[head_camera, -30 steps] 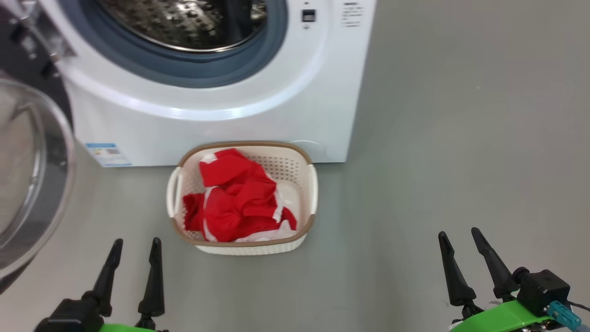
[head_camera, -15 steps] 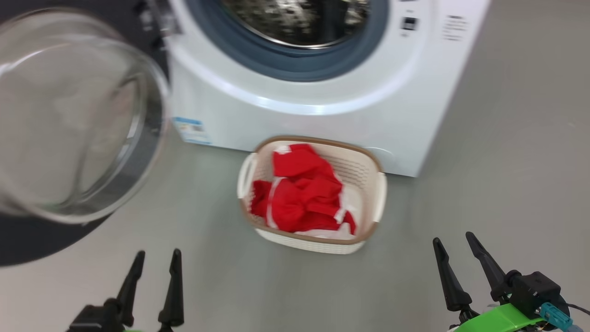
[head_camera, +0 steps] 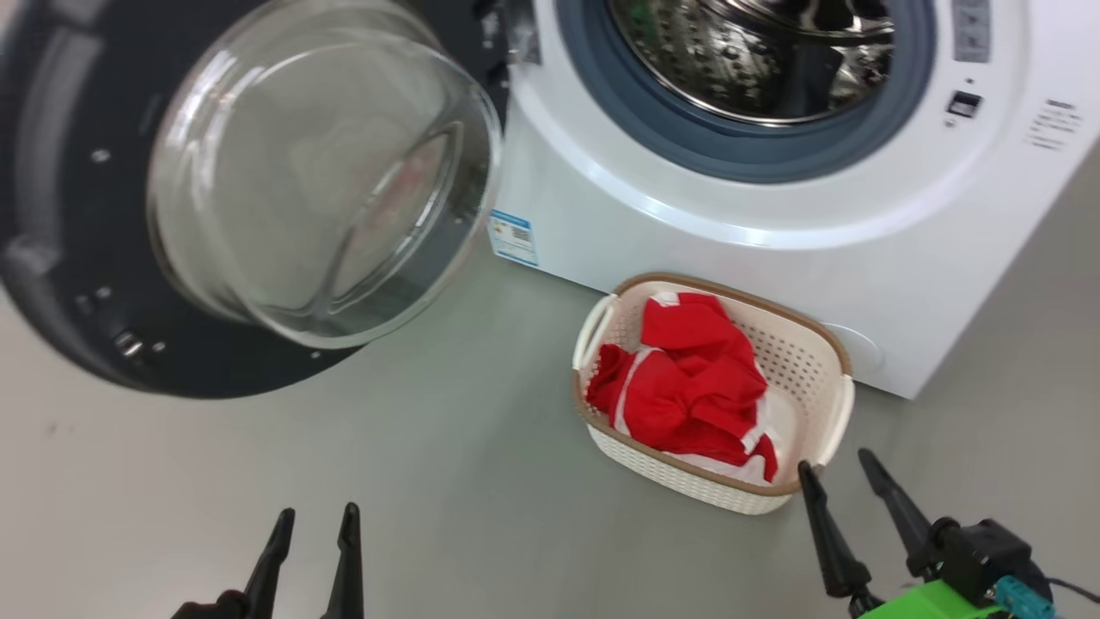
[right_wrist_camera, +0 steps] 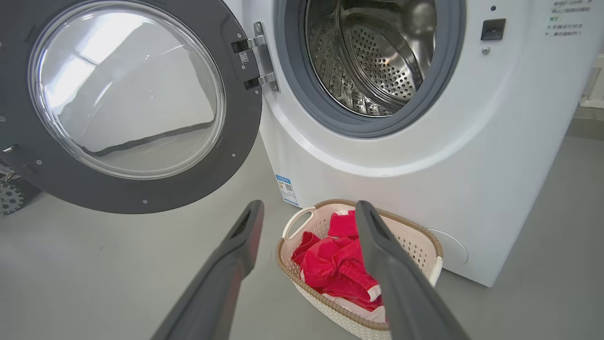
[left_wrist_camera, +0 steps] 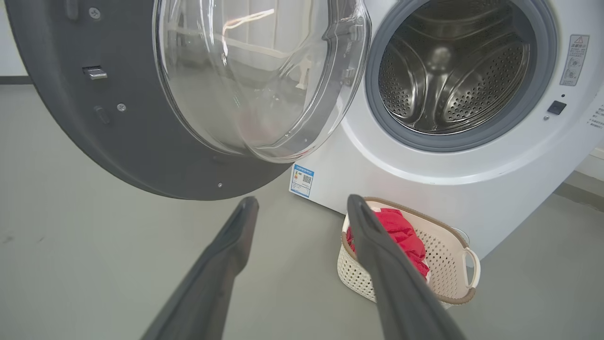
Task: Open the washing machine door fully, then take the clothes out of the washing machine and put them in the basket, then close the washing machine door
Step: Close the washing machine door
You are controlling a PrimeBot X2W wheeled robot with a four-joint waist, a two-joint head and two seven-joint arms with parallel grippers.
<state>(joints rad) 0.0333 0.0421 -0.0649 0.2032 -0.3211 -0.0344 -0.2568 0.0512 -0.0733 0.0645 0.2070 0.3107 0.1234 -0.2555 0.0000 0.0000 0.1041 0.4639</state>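
Grey floor (head_camera: 430, 481) carried the basket (head_camera: 840, 404), red clothes (head_camera: 687, 387) heaped inside, just before the washing machine (head_camera: 687, 223), whose door (head_camera: 51, 258) stood swung wide (glass bulge facing outward). Left gripper (head_camera: 318, 511) and right gripper (head_camera: 834, 460) hovered low, fingers spread, holding nothing.

washing machine (head_camera: 705, 258): one
washing machine door (head_camera: 69, 258): one
basket (head_camera: 687, 483): one
side handles (head_camera: 593, 331) on it: two
clothes (head_camera: 687, 387): one red heap, pieces cannot be counted
blue label (head_camera: 513, 237): one
grippers: two, left gripper (head_camera: 318, 510) and right gripper (head_camera: 834, 458), two fingers each
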